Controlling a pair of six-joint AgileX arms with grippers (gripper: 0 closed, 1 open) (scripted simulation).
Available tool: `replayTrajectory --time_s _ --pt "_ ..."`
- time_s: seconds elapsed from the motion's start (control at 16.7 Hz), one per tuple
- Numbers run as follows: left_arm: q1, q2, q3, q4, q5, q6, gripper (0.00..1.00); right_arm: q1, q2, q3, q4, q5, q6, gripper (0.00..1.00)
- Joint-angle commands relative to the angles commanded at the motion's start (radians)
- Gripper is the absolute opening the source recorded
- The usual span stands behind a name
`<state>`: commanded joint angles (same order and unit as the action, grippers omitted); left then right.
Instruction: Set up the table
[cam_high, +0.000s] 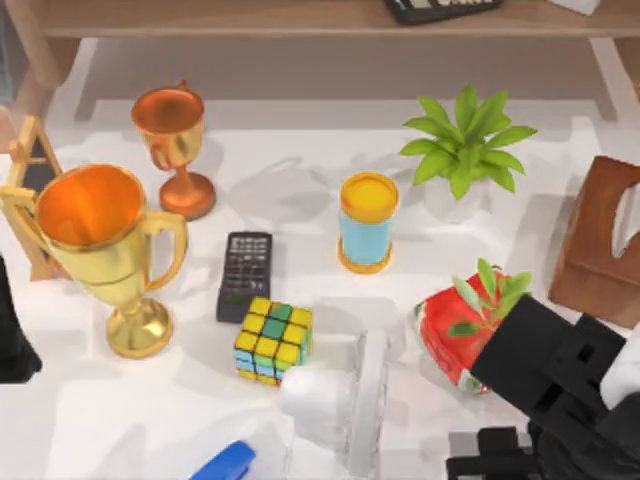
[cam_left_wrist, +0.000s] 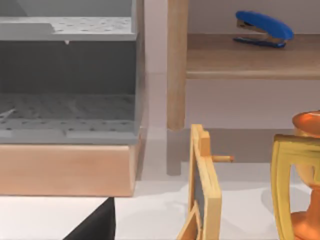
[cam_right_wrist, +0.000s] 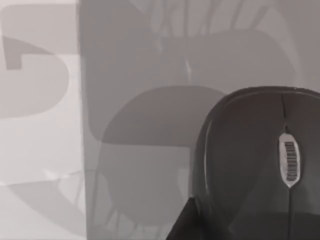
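Observation:
The white table carries many items. My right arm reaches in from the lower right corner, next to a red pot with a green plant. In the right wrist view a black mouse lies on a grey pad, close under the camera, and a dark tip of my right gripper shows beside the mouse. My left arm is parked at the table's left edge. A black sliver of my left gripper shows in the left wrist view.
A gold trophy, copper trophy, small wooden blackboard, remote, colour cube, blue cup, potted plant, white fan and wooden tissue box crowd the table. A wooden shelf with a blue stapler on it lines the back.

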<state>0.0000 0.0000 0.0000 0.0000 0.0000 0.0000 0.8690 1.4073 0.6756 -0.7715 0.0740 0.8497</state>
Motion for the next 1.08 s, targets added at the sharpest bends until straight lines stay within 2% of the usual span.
replayTrajectory --time_s 0.06,0.84,1.08 --pt "0.000 0.000 0.000 0.000 0.000 0.000 1.00 0.000 0.000 0.000 0.000 0.000 0.000 0.00" --pt "0.000 0.000 0.000 0.000 0.000 0.000 1.00 0.000 0.000 0.000 0.000 0.000 0.000 0.98" --pt "0.000 0.000 0.000 0.000 0.000 0.000 1.00 0.000 0.000 0.000 0.000 0.000 0.000 1.00"
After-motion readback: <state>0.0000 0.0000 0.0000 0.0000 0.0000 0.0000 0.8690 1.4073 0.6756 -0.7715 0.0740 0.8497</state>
